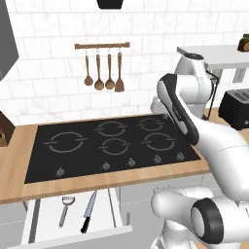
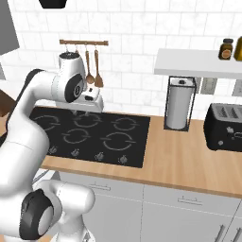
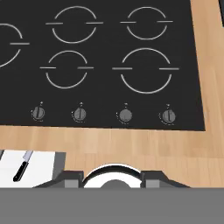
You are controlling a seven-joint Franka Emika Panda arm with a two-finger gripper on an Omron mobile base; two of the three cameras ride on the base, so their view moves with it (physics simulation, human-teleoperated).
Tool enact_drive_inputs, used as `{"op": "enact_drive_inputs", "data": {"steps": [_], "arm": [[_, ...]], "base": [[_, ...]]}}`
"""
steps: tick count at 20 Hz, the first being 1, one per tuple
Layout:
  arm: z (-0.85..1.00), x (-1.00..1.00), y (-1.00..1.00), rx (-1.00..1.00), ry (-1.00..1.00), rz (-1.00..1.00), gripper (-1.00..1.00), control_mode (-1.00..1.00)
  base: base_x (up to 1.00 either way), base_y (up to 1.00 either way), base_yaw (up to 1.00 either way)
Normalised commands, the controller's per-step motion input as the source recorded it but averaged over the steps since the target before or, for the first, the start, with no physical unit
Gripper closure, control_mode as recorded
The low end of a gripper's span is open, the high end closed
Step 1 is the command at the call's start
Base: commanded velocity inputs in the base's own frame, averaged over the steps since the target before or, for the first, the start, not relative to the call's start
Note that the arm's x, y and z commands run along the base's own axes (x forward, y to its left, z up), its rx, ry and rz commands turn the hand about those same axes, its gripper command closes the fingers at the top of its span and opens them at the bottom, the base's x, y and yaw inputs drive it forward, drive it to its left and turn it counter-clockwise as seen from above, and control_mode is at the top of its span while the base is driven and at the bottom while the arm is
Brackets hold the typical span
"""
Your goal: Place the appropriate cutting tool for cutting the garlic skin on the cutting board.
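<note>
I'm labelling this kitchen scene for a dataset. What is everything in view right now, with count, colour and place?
knife: one, silver blade, black handle, in the open drawer
fork-like utensil: one, silver and grey, in the drawer left of the knife
drawer: one, white, open below the cooktop
cooktop: one, black, five burners, set in the counter
counter: one, light wood
hanging utensils: four, brown wood, on a wall rail
toaster: one, black, on the counter's right
paper towel roll: one, white, in a dark holder
jars: two, on the shelf
gripper: one, white, above the cooktop
</note>
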Motion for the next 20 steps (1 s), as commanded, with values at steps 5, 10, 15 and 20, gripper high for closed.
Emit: {"op": "enact_drive_inputs", "data": {"steps": [5, 10, 15, 20], "arm": [[0.0, -0.43, 0.14, 0.0, -0.05, 0.0, -1.0, -1.0], [-0.31, -0.91, 0.92, -0.01, -0.03, 0.0, -1.0, -1.0], [-0.42, -0.54, 1.0, 0.0, 0.01, -0.06, -1.0, -1.0], [-0.48, -0.33, 0.87, 0.0, 0.08, -0.05, -1.0, -1.0]], "base": [[0.0, 0.0, 0.0], [0.0, 0.0, 0.0], [0.0, 0.0, 0.0], [0.0, 0.0, 0.0]]}}
